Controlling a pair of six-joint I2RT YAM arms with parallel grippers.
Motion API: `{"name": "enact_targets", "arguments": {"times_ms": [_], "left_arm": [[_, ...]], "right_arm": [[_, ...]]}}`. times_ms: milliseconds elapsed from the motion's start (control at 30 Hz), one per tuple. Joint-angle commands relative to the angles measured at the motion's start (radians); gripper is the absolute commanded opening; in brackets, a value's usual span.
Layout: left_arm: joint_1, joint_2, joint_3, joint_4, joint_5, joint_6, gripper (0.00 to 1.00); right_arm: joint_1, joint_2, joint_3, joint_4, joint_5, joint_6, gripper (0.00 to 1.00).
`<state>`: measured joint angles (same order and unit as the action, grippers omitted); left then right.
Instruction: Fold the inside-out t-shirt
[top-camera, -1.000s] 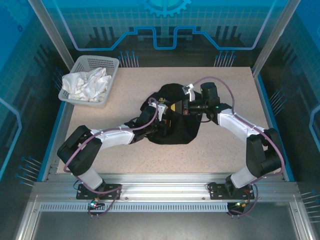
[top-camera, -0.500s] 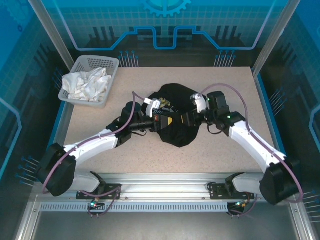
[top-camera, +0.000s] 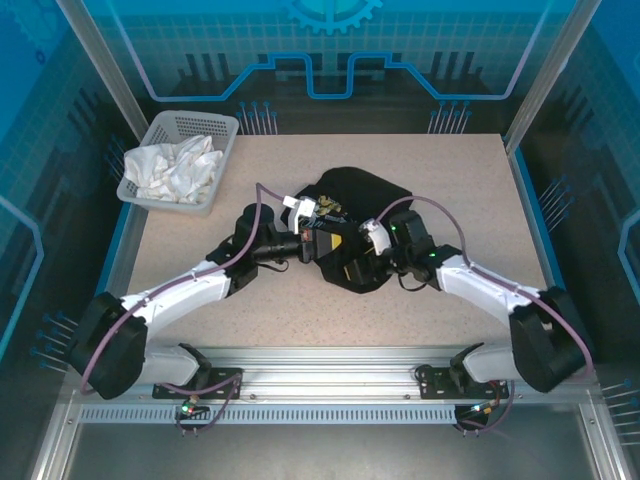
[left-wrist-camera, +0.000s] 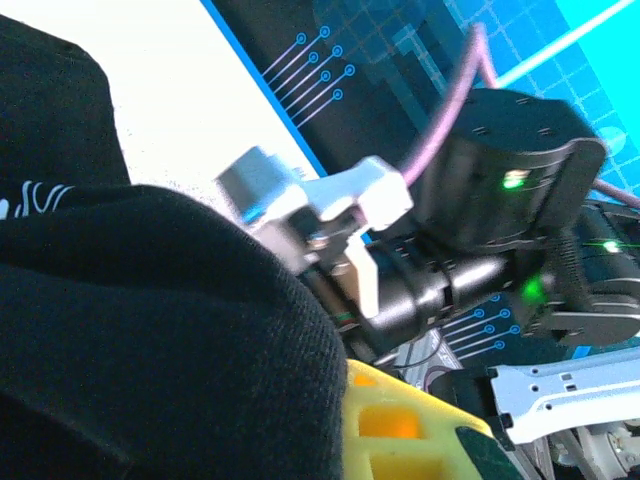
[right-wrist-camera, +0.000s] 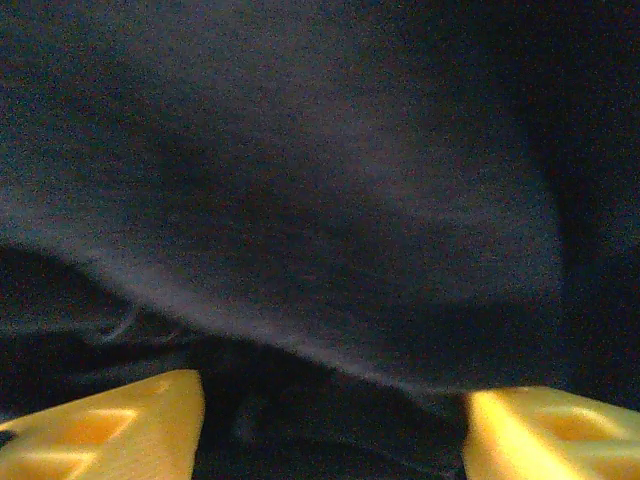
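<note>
1. Mid-bench, a little toward the far edge, the inside-out t-shirt (top-camera: 365, 188) lies in a black heap in the overhead view, with both arms reaching into its near side. The left gripper (top-camera: 325, 238) is clamped tight at the heap, and the right gripper (top-camera: 360, 255) sits just beside it. A basket (top-camera: 165, 125) of white cloth (top-camera: 175, 168) stands at the far-left corner, well apart.
2. At the left wrist, black cloth humps over that gripper's yellow finger (left-wrist-camera: 400, 440), and a trace of white print shows at the left edge. The closed jaws appear to pinch a fold.
3. At the right wrist, the yellow fingers (right-wrist-camera: 100, 420) stand apart at the bottom corners and grip nothing, with dark fabric draped close ahead.
4. The shirt looks light and limp, likely to sag, drag and bunch. The best hold is probably a single layer at the hem, a shoulder seam or the collar, not mid-heap.
</note>
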<state>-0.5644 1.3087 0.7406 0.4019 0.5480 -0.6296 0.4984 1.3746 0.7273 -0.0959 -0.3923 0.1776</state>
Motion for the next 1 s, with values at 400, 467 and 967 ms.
{"name": "enact_targets", "arguments": {"times_ms": [400,467,967], "left_arm": [[0.175,-0.027,-0.102,0.148,0.010,-0.155,0.01],[0.184,-0.023,-0.097,0.120,0.000,-0.145,0.04],[0.039,-0.179,0.057,-0.650,-0.657,0.242,0.64]], "right_arm": [[-0.121,-0.179,-0.068,0.304,-0.423,0.097,0.00],[-0.127,-0.186,-0.075,0.342,-0.458,0.113,0.00],[-0.135,-0.144,-0.052,0.421,-0.489,0.122,0.00]]}}
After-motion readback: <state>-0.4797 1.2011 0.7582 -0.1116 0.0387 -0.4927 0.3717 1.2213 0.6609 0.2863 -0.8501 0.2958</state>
